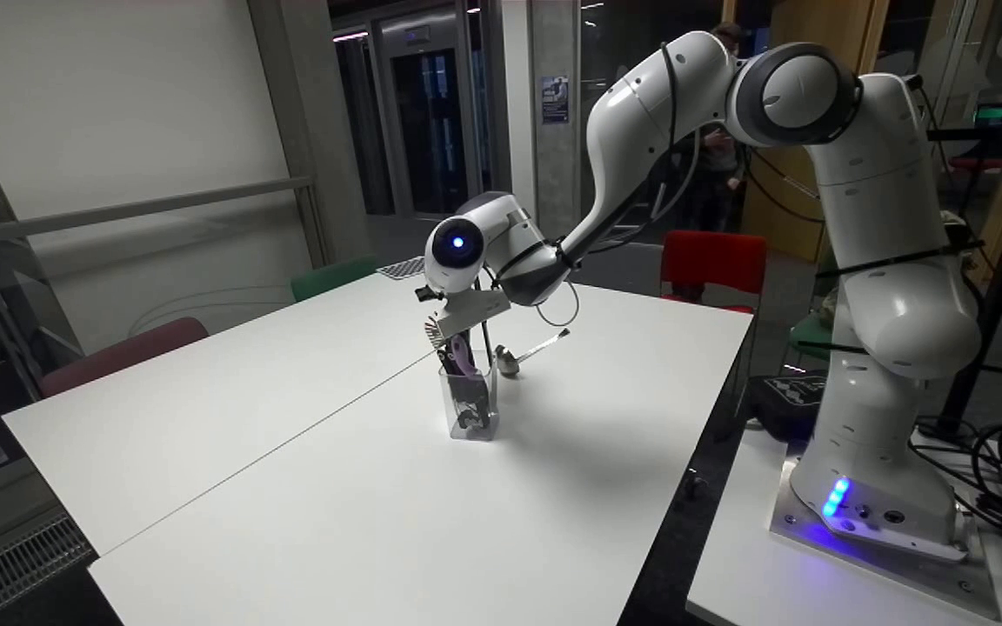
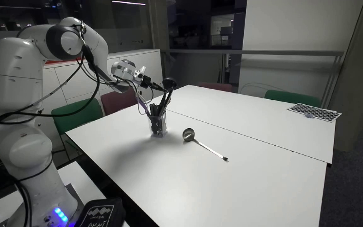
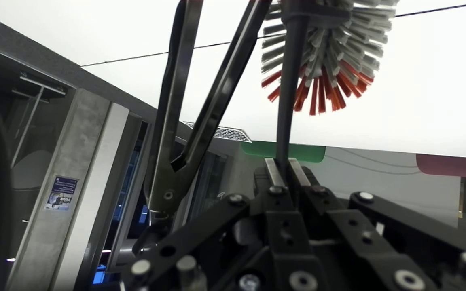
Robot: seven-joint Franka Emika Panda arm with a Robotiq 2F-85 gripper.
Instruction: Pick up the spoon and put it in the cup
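From my end, the wrist view has the gripper (image 3: 283,167) closed to a narrow slit, with a slim dark handle (image 3: 291,81) pinched between its fingertips. In an exterior view I see it reaching in above the clear tumbler (image 1: 452,404), right beside a rounded black utensil head (image 2: 169,82); whether that head belongs to the handle, I can't tell.

The steel ladle (image 2: 188,135) lies on the white bench (image 2: 263,183), outside the tumbler and apart from it. Its bowl is at the end nearer the tumbler, and the thin shank runs away to a dark tip.

The tumbler stands upright, packed with dark utensils, and a purple handle (image 1: 463,356) leans out over the rim. My wrist camera also gives me metal tongs (image 3: 166,173) beside the dark handle and, behind it, a brush (image 3: 322,60) with grey and red bristles.

A patterned board (image 2: 314,112) lies near the bench's edge. Around the bench I can make out a green chair (image 2: 77,113), a maroon chair (image 2: 118,99) and a red chair (image 1: 714,261).
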